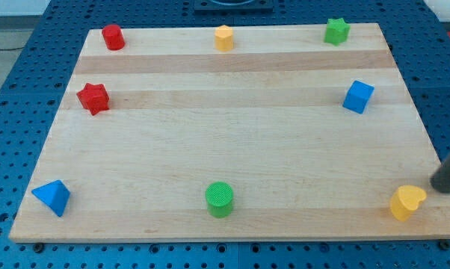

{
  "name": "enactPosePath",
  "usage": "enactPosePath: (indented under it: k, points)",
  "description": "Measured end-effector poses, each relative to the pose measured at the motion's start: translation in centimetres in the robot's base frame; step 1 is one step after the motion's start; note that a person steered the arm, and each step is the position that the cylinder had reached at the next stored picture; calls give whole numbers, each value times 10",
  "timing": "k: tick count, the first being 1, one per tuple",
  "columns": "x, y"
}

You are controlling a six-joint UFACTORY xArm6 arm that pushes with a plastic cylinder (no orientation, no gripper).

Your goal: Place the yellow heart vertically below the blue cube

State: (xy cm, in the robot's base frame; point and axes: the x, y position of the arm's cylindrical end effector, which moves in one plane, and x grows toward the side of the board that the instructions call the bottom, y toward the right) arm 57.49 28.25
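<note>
Nearest, the yellow heart [407, 202] sits just left of my tip [436, 186], almost touching, already near-side of the blue cube [358, 97]; no gripper exists whose state I could tell.

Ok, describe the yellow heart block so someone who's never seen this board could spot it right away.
Start at the pale wooden board and go to its corner at the view's bottom right. The yellow heart-shaped block sits there near the edge, with my tip, the end of the dark rod, just to its right. The only other yellow piece, a yellow hexagonal block, is at the view's top edge.
</note>
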Motion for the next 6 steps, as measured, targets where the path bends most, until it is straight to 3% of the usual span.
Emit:
enactPosePath:
  k: [1, 2, 6]
  points:
    - [44, -12]
    - [40, -41]
    - [-56, -151]
